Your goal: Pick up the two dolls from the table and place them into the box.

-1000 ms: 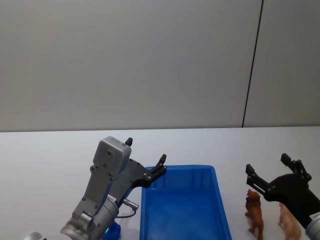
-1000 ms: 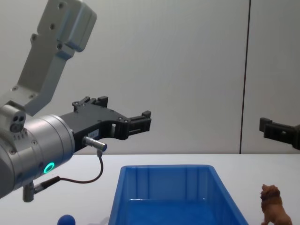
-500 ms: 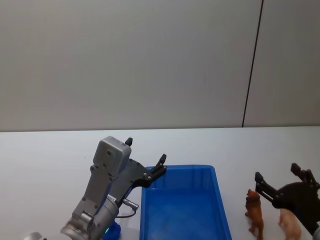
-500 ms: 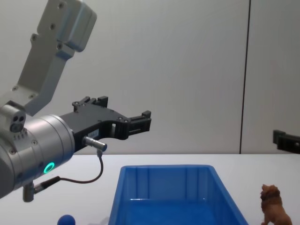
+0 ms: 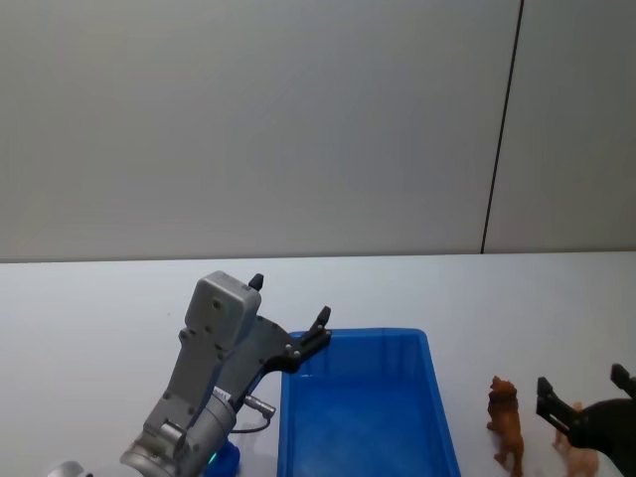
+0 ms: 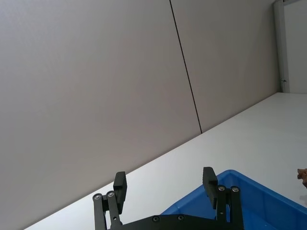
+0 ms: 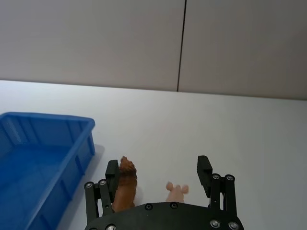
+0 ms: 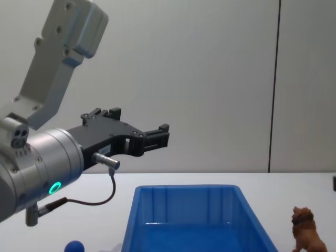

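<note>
The right end effector [image 7: 158, 172] hangs low over the white surface [image 5: 99, 298], to the right of the bright-blue bin [image 5: 378, 334], with its fingers spread wide and nothing in them. It seems placed so that the gap lines up on a small pink animal figure rather than the brown lion figurine [image 7: 125, 184], which stands upright on the surface just right of the bin's wall. The lion is close by one finger, and the pink figure [image 7: 176, 191] stands just beside it, nearer the middle of the gap. That spacing looks awkward: a close from here could catch the lion as well.

The left end effector [image 5: 290, 303] is held up by the bin's far-left corner, fingers likewise parted and empty. It looks to be waiting while the other arm works. The dark-blue toy [image 8: 75, 246] with its rounded top sits on the surface to the left of the bin, below that arm.

The bin's ribbed interior, as far as it can be seen, holds nothing, so both dolls are not yet placed
</note>
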{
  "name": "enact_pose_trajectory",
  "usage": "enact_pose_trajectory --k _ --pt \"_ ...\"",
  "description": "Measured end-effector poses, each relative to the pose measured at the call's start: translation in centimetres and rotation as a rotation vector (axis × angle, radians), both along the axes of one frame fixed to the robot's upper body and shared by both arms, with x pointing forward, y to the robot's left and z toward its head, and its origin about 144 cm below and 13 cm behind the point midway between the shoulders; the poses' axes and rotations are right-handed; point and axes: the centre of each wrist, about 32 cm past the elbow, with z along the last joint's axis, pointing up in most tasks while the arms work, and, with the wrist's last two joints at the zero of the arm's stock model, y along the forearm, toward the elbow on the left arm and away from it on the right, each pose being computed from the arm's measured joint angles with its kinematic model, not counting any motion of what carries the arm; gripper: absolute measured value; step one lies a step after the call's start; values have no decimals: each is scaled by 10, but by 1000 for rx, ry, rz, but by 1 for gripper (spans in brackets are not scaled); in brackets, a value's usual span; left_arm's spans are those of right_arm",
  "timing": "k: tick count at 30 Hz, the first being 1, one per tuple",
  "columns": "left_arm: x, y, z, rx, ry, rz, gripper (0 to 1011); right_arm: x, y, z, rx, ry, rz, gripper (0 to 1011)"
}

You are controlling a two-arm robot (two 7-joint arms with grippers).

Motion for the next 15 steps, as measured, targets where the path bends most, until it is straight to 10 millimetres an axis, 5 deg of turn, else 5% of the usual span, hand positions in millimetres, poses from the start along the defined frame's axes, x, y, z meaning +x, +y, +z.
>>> enact_pose_trajectory --k 15 --pt "0 0 0 0 0 0 1001 -9 -7 -18 -11 89 -66 1001"
